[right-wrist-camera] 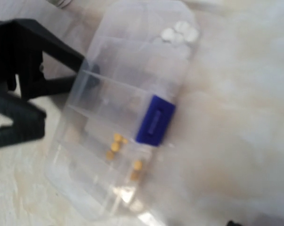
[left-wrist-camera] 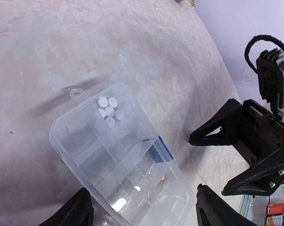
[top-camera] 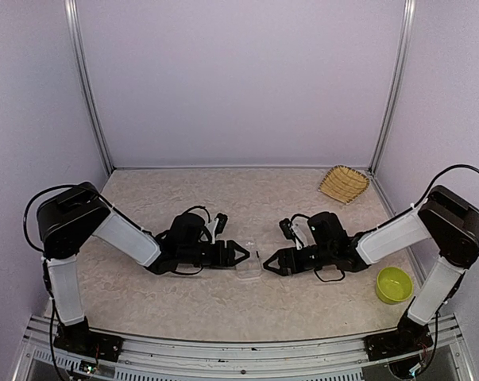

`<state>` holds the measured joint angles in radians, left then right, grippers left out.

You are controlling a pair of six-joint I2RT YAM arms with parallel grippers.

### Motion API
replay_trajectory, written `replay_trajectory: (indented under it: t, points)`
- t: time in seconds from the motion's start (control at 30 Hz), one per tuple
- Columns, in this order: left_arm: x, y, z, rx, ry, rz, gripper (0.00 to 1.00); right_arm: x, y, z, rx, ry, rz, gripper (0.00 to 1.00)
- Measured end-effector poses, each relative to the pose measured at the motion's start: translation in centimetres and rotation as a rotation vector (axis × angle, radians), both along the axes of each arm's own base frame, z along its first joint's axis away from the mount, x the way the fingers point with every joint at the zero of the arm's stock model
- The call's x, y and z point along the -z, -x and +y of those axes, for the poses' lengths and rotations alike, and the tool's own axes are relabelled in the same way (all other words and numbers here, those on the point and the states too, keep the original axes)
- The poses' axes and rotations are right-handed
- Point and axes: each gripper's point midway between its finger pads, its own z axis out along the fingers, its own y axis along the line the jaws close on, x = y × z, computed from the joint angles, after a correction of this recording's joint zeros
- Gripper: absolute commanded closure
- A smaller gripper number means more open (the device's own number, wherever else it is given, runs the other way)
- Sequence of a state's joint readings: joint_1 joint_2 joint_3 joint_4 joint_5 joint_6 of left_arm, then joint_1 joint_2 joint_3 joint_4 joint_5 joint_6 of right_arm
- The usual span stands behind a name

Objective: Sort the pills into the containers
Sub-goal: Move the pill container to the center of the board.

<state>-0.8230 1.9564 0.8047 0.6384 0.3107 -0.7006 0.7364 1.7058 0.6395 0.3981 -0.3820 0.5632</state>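
The clear compartment box (top-camera: 249, 267) lies on the table between my two grippers, its lid down and a blue latch (right-wrist-camera: 155, 120) on one long side. Several white pills (left-wrist-camera: 109, 109) sit in one end compartment, also seen in the right wrist view (right-wrist-camera: 179, 33). Several small yellow pills (right-wrist-camera: 116, 146) sit in compartments near the latch. My left gripper (top-camera: 241, 255) is open, its fingertips (left-wrist-camera: 76, 212) on either side of the box's near end (left-wrist-camera: 127, 188). My right gripper (top-camera: 272, 262) is open and empty just beside the box, facing the left one (left-wrist-camera: 207, 165).
A lime-green bowl (top-camera: 394, 284) stands at the front right near the right arm. A woven straw basket (top-camera: 343, 183) leans at the back right corner. The enclosure walls close in the table on three sides.
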Motion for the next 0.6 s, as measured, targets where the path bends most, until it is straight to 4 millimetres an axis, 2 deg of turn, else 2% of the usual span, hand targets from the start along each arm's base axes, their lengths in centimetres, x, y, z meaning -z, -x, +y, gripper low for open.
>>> replay_trajectory:
  t: [0.2,0.4,0.6]
  points:
    - [-0.1,-1.3,-1.0,0.003,-0.002,-0.01,0.26,-0.2,0.1,-1.5,0.026,0.017,-0.014,0.23]
    - [-0.6,-1.8,-2.1,0.026,0.012,-0.016,0.24,-0.9,-0.1,-1.9,0.031,0.032,-0.043,0.22]
    - [-2.2,-2.3,-3.6,0.06,0.045,-0.044,0.14,-1.7,-0.1,-2.2,0.007,0.049,-0.096,0.2]
